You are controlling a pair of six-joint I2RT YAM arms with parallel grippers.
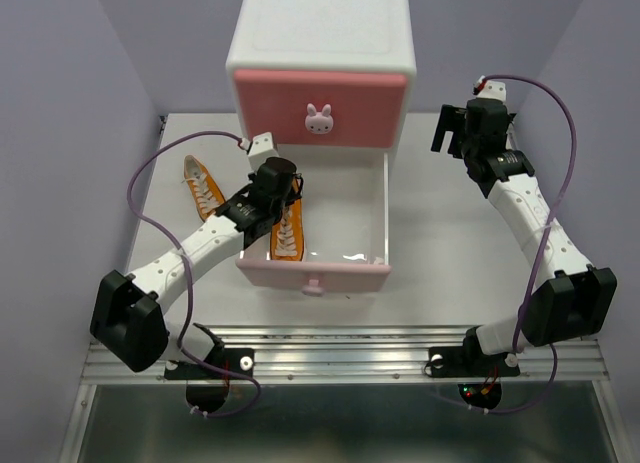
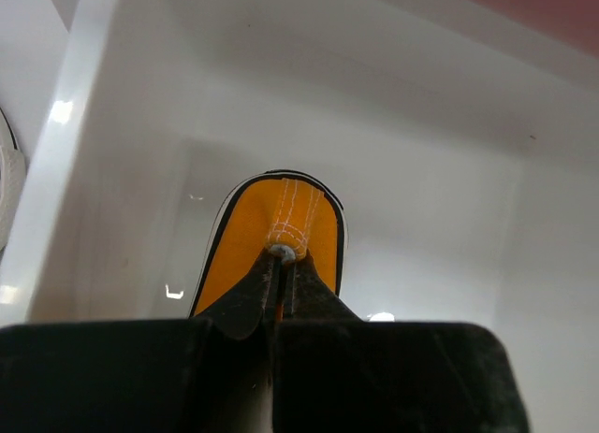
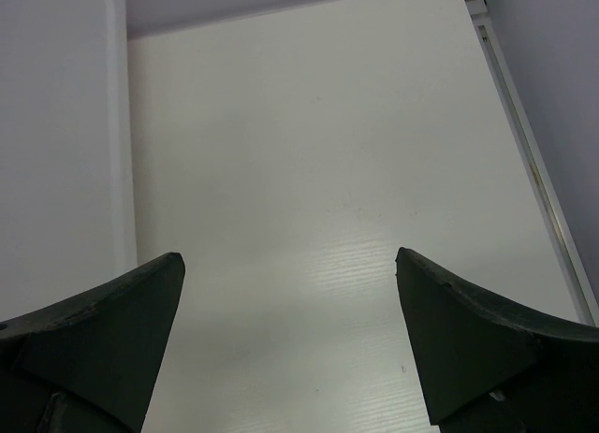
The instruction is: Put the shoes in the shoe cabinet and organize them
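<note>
Top external: left gripper (image 1: pixel 288 195) pinches an orange sneaker (image 1: pixel 288 238) inside the open lower drawer (image 1: pixel 315 274); right gripper (image 1: pixel 452 133) gapes empty at two o'clock.

The top external camera looks steeply down from above and behind the arm bases, taking in the whole white table (image 1: pixel 440 233) and the white boxy cabinet with pink drawer fronts (image 1: pixel 320 33) at its far side. The left wrist camera peers past the left gripper (image 2: pixel 279 265), very near, into the pulled-out pale pink lower drawer (image 2: pixel 449 124) at an orange canvas sneaker (image 2: pixel 281 223); the overhead view shares both. The right wrist camera faces the bare tabletop between the spread fingers of the right gripper (image 3: pixel 288 255), beside the cabinet's side.
</note>
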